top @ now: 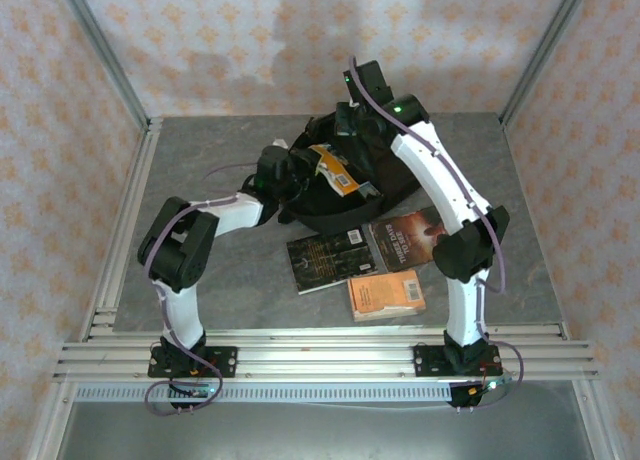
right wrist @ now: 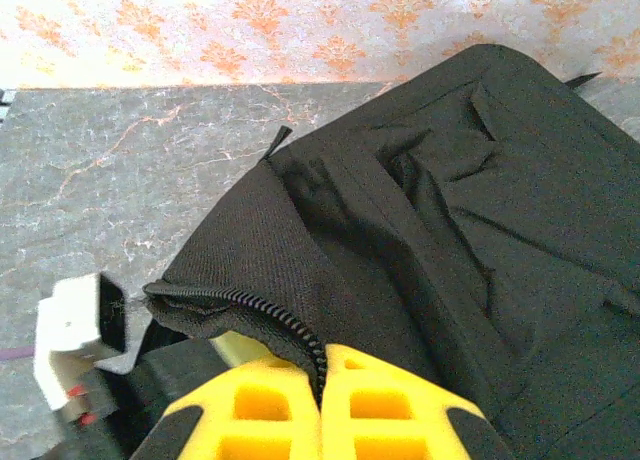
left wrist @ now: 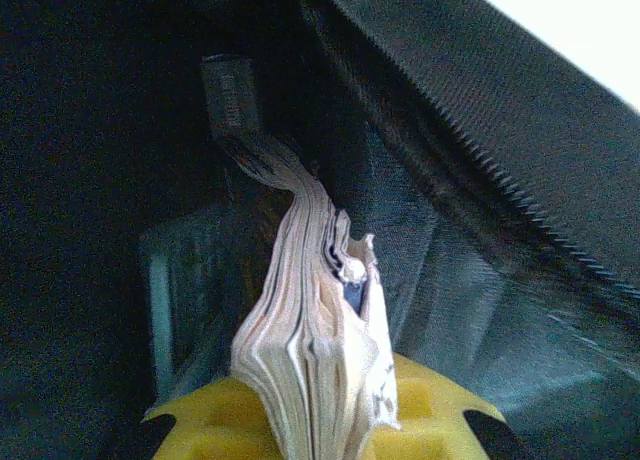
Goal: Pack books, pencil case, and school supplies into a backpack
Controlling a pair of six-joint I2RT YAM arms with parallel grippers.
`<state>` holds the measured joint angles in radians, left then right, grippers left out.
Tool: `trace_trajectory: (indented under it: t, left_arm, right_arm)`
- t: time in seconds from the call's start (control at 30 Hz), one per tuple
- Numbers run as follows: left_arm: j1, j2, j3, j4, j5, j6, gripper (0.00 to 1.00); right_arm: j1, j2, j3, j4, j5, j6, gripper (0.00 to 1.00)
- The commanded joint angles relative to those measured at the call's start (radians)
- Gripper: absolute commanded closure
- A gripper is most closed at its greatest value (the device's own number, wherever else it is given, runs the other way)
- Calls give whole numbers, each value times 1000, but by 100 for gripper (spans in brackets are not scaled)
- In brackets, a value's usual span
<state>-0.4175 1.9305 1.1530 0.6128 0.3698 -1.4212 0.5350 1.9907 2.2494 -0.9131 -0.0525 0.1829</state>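
So the left gripper point(left wrist: 320, 415) is clamped on the page edge of a book point(left wrist: 305, 320) that's poking down into the backpack point(top: 390, 195). From above it's the orange-and-white one, half sticking out of the opening. The right gripper point(right wrist: 322, 385) is pinched tight on the bag's zip edge, on its 12 o'clock side. The backpack sits toward 12 on the table point(top: 200, 280). At its 6 lie a black book point(top: 328, 258), a brown book point(top: 410, 235) and an orange book point(top: 387, 293).

White-black arms point(top: 440, 170), seemingly purple cables point(top: 505, 265), yellow fingers point(right wrist: 260, 410)
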Motion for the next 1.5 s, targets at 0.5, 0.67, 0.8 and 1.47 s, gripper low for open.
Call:
trace_trajectory:
  t: [0.5, 0.67, 0.8, 1.47]
  left_arm:
    - [-1, -68, 211, -506, 1, 289, 34]
    - [53, -202, 144, -627, 17, 343, 31]
    - [65, -346, 100, -776, -16, 407, 31]
    - [-27, -856, -105, -1180, -155, 705, 35]
  right_arm:
    - [-4, -21, -84, 163, 69, 153, 100]
    - [-29, 12, -80, 196, 29, 212, 100]
    - [-33, 59, -72, 230, -87, 240, 100]
    - [89, -148, -396, 199, 182, 53, 16]
